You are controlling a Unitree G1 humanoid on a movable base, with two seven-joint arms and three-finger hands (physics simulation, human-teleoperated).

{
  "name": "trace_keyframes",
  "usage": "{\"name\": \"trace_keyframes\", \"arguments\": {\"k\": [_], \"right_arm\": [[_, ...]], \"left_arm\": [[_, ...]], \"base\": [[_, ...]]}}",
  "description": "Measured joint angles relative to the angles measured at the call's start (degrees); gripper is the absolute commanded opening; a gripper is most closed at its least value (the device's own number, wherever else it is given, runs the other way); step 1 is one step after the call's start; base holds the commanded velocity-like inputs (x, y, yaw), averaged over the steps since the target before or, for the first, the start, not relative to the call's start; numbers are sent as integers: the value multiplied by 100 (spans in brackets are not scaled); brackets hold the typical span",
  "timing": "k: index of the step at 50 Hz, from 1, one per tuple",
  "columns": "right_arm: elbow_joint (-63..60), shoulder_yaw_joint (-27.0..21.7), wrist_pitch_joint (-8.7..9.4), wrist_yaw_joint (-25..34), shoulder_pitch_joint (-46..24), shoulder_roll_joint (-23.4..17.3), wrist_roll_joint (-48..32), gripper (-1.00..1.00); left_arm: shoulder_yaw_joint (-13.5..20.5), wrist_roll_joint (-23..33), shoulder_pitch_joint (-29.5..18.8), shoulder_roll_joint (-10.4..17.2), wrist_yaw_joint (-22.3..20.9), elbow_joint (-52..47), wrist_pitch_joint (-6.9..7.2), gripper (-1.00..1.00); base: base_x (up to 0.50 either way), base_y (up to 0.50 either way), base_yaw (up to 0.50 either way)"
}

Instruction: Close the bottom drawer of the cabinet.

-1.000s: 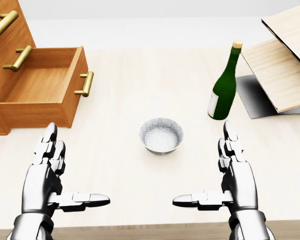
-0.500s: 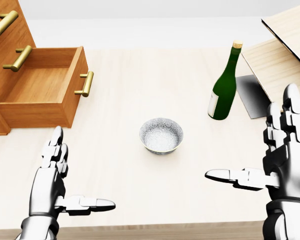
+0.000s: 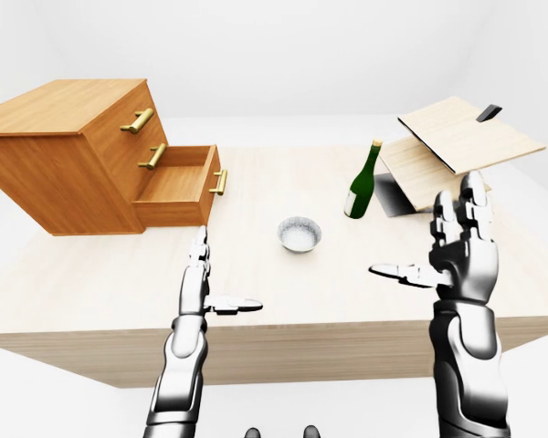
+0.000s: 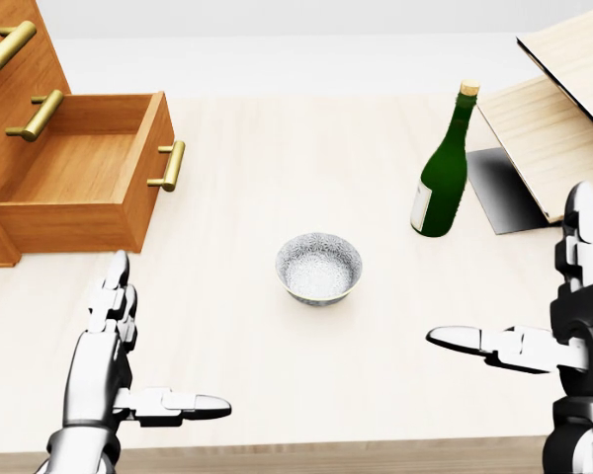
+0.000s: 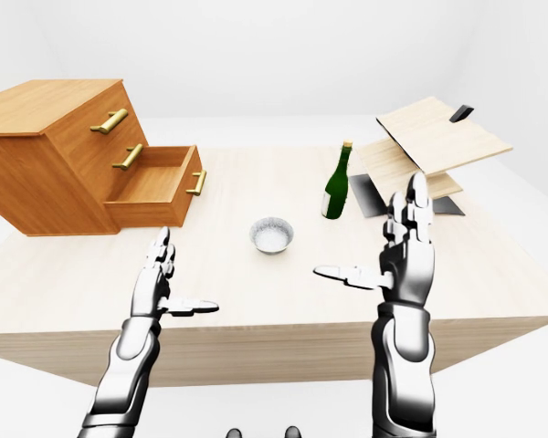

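Bottom drawer (image 4: pixel 84 178) is seen pulled out of the cabinet (image 3: pixel 68 151) at upper left of the head view. Left hand (image 4: pixel 109 360) and right hand (image 4: pixel 563 316) are held spread above the counter (image 4: pixel 277 178), fingers extended, nothing grasped, both well apart from the drawer.

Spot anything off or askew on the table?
The cabinet's bottom drawer stands pulled out and looks empty; the two above are shut. At the right, wooden boards lie tilted on each other. The bottle and bowl sit upright; nothing spilled.
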Motion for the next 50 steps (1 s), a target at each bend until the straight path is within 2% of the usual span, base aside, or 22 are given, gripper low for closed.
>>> {"name": "trace_keyframes", "arguments": {"k": [7,24,38,50], "right_arm": [[-1152,-233,423,-113,137,-4,212,100],[-3607,-1107,423,-324,128,-89,825,100],[-3605,-1424,423,-436,65,-139,1136,100],[-3604,-1435,423,-446,54,-156,1194,100]], "left_arm": [[-1,14,7,0,4,41,-35,100],[2,40,19,8,-2,76,-73,100],[-3,96,11,16,-29,26,-49,100],[-6,125,13,17,-46,-13,-26,100]], "base": [[0,0,0],[0,0,0],[0,0,0],[24,0,0]]}}
